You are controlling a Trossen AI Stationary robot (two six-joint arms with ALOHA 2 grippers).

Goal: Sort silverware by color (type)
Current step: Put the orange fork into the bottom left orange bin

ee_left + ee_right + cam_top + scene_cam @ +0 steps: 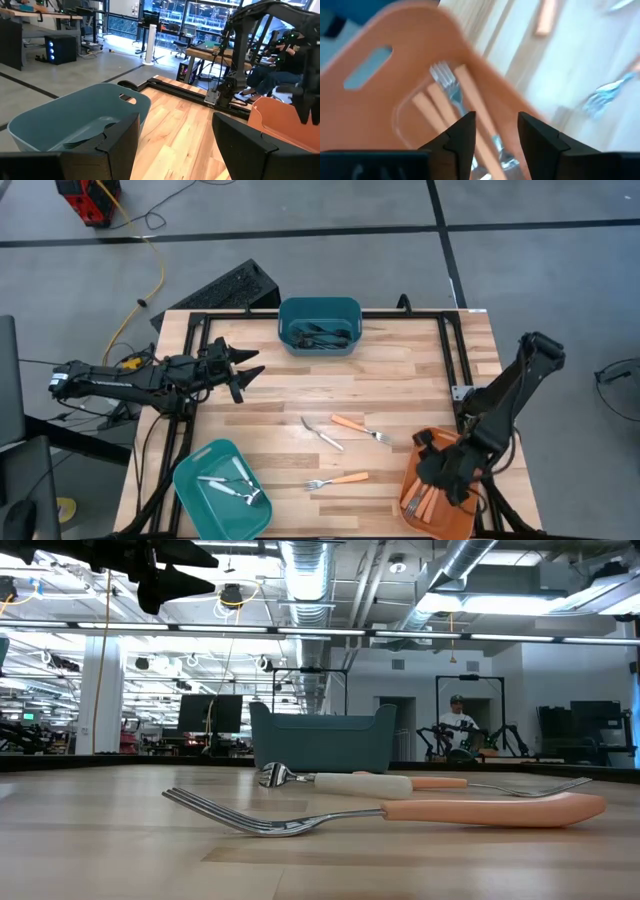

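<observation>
Spanning the frame, the pale wooden table [400, 380] carries three loose forks at lower centre — the orange-handled fork [340, 479] looks light, stiff, slippery; grab its handle. Right gripper [440, 472] hovers open, empty, over the orange plastic bin [452, 517]; left gripper [243, 371] waits open, upper left.

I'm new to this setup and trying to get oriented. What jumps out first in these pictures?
Three bins ring the wooden table: a dark teal bin at the far edge, a light teal bin front-left, an orange bin front-right. The right gripper hangs open over orange-handled forks in the orange bin. Three utensils lie loose mid-table.
</observation>
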